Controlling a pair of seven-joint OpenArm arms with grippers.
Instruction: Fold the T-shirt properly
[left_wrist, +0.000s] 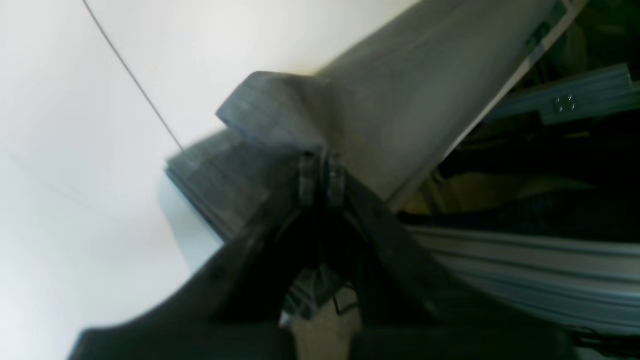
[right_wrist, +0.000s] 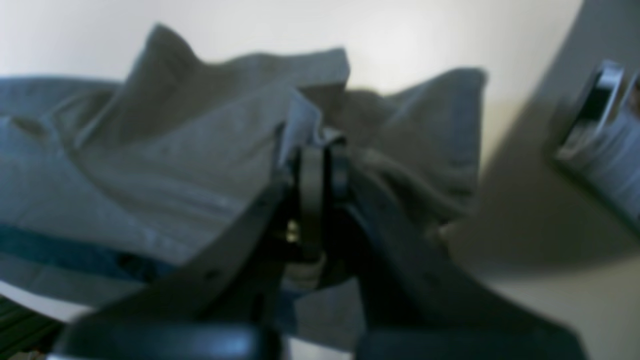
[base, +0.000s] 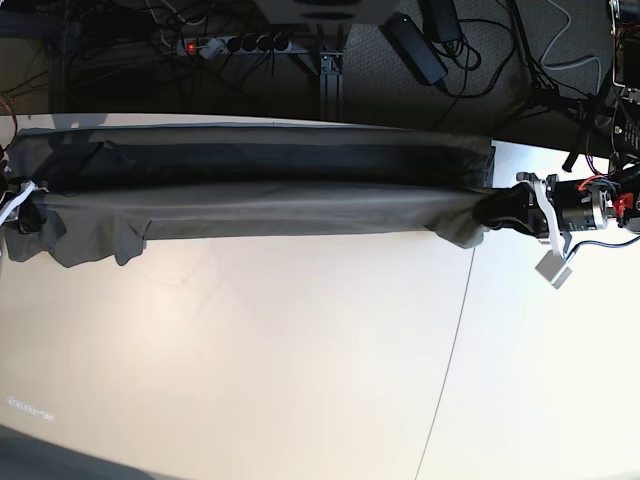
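Across the white table, the T-shirt is being stretched taut between the left gripper and right gripper, each clamped on an end, seemingly for a clean lengthwise fold.

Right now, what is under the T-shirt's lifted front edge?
The T-shirt is stretched between the left gripper and right gripper, both pinching cloth. Beneath the raised fold lies more shirt on the white table; anything further under is covered.
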